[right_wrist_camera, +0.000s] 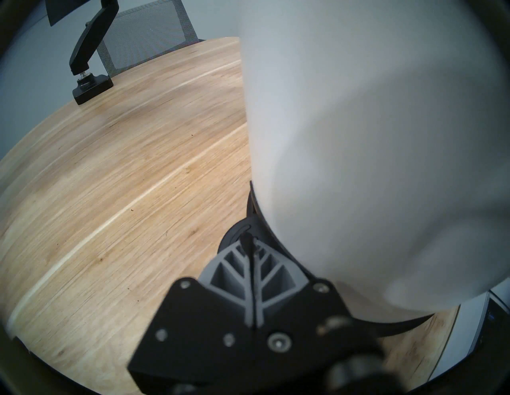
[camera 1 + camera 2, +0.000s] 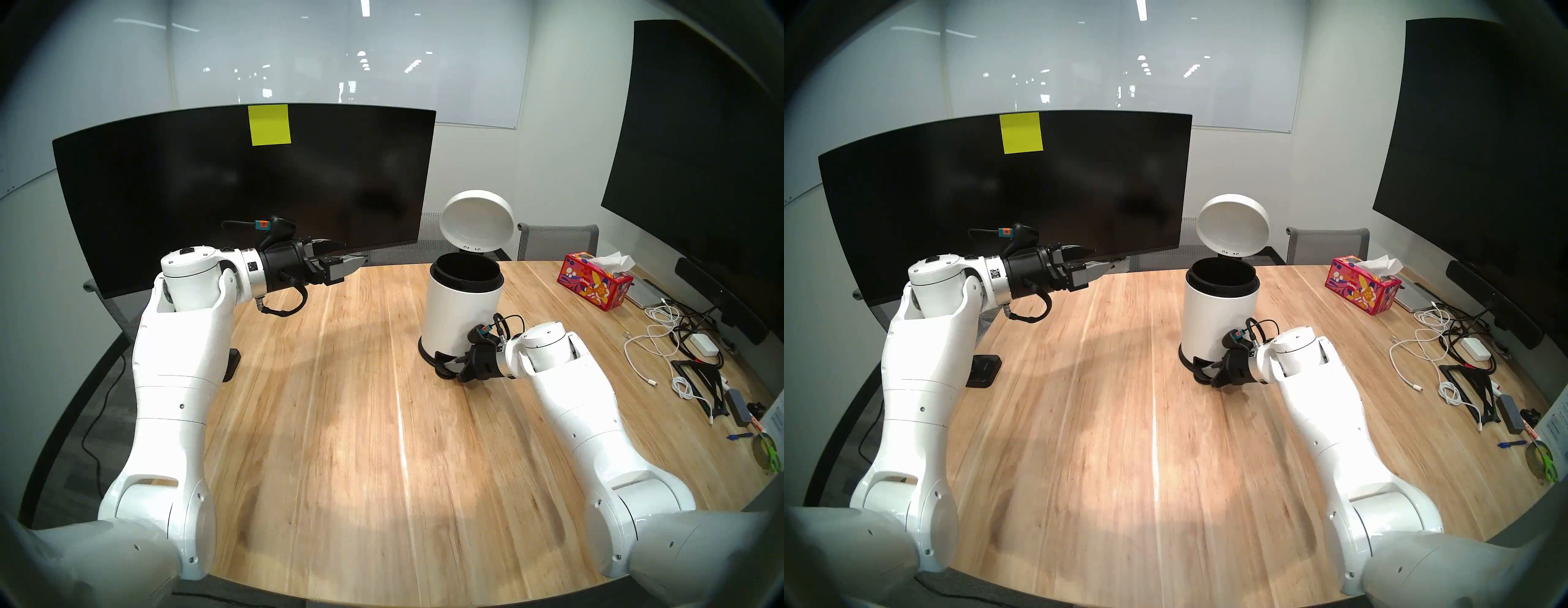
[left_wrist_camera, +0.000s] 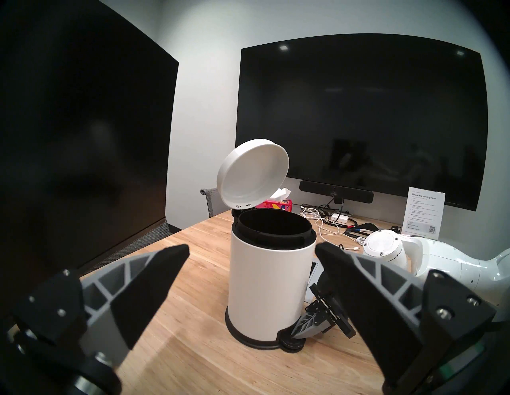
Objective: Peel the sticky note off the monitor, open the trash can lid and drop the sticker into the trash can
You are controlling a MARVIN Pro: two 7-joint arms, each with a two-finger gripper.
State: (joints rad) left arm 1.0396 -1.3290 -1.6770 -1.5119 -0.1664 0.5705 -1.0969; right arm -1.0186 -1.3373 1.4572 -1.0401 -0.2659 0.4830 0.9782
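Across the round wooden surface (image 2: 339, 403) of a small meeting room with pale walls and a whiteboard (image 2: 339, 55), a white trash can (image 2: 460, 314) stood right of centre, its trash can lid (image 2: 477, 220) tipped up on its hinge above the black inner rim. Behind it to the left hung the curved monitor (image 2: 212, 191), with the sticky note (image 2: 270, 125) stuck at the screen's top edge. A bigger flat display panel (image 2: 700, 148) filled the right wall, with a tissue box (image 2: 596, 286) marked "Kleenex" and loose white cables (image 2: 653, 339) below it. The left gripper (image 2: 354, 265) hung level in front of the monitor's lower edge, fingers spread wide and holding nothing. The right gripper (image 1: 251, 242) rested its tips on the foot pedal (image 1: 234, 234) at the bin's base, fingers pressed together. Only the left wrist view showed a standing card (image 3: 425, 212) headed "Using this meeting room" with a QR code; the right wrist view showed the monitor's clamp base (image 1: 92, 88) and a mesh chair (image 1: 149, 35) behind it.
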